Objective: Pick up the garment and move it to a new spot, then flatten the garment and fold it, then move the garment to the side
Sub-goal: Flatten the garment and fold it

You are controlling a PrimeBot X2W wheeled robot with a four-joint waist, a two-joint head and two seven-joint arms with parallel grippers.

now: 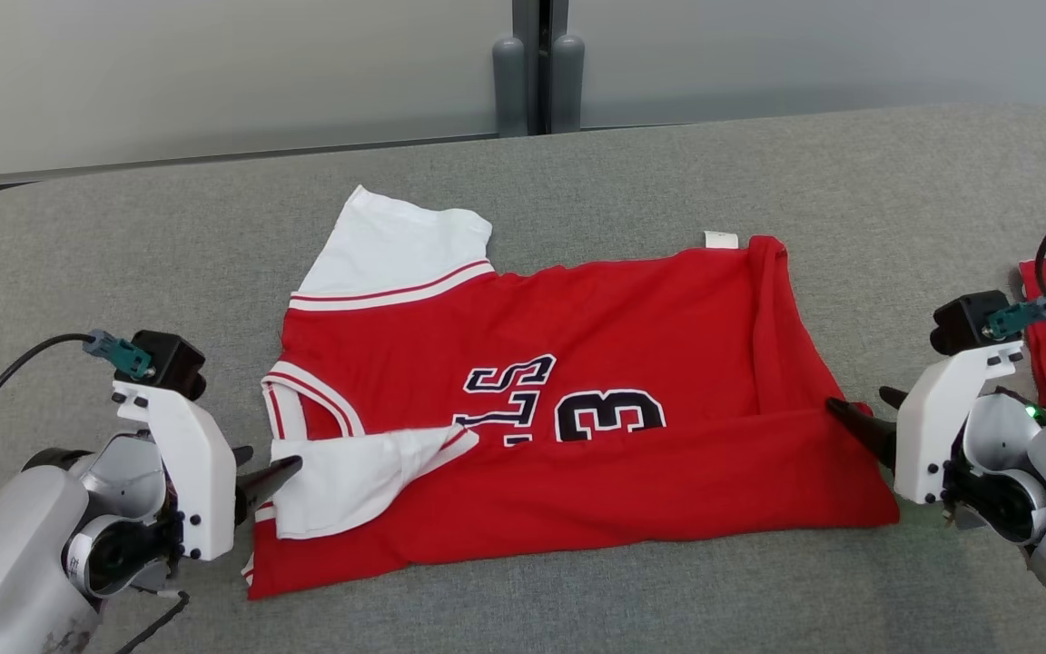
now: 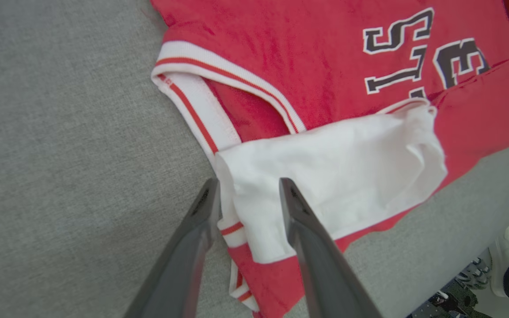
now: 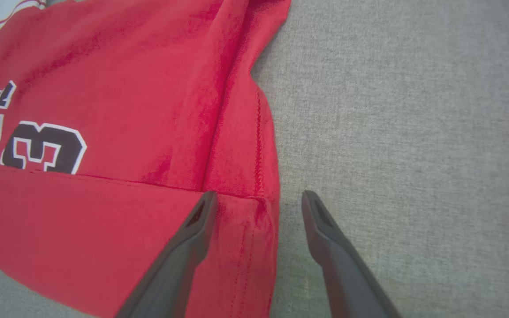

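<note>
Two hands [image 1: 271, 457] [image 1: 859, 397], one folded garment [image 1: 650, 345]

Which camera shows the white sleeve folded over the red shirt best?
The left wrist view: the sleeve lies close and central, creases clear. The head view shows it whole but small. The right wrist view faces the hem end of the shirt.

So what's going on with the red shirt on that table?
A two-armed robot is folding a red jersey on a grey table. The jersey's near long edge is already folded over, up to the printed number. The left fingers stand open at the white sleeve end. The right fingers stand open at the hem end. Neither is gripping the cloth.
</note>
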